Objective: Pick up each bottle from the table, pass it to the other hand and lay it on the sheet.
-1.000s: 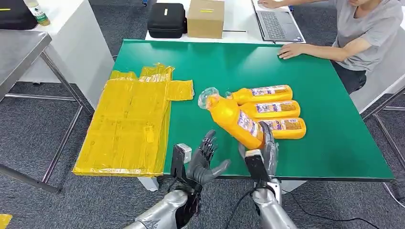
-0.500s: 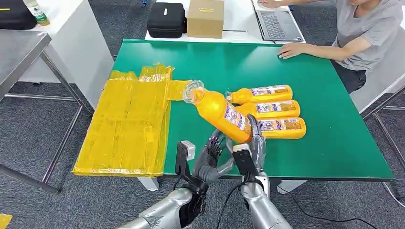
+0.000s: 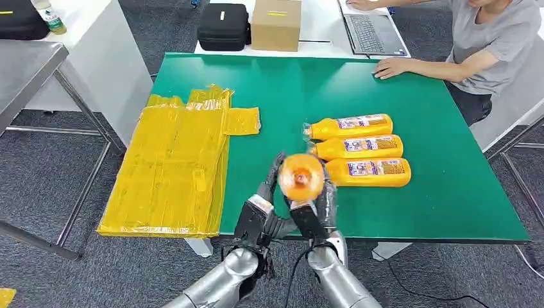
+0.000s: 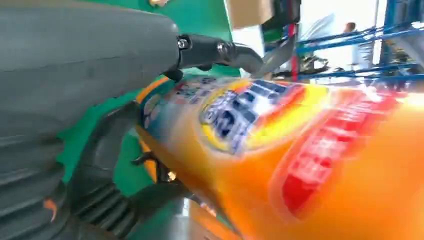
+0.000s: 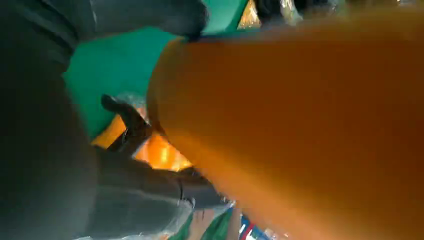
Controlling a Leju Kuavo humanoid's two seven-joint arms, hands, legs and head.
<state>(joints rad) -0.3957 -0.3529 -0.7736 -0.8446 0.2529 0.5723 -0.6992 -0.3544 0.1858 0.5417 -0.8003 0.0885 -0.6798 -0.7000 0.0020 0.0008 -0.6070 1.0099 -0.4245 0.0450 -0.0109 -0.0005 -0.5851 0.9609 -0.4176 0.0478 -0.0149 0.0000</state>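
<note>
Currently both hands meet at the desk's near edge with one bottle between them, cap end toward the head camera. Right hand grips it; left hand has fingers against its side, hold unclear. Three bottles lie flat behind. Sheet lies left.

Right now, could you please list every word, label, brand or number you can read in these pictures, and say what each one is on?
No text can be read.
Labels on the three orange bottles lying on the green table, e.g. the middle one: print too small.
Label on the held bottle, between left hand and right hand: blurred blue and red print.
Yellow tag on the black case: too small.
Yellow label on the cardboard box: too small.
</note>
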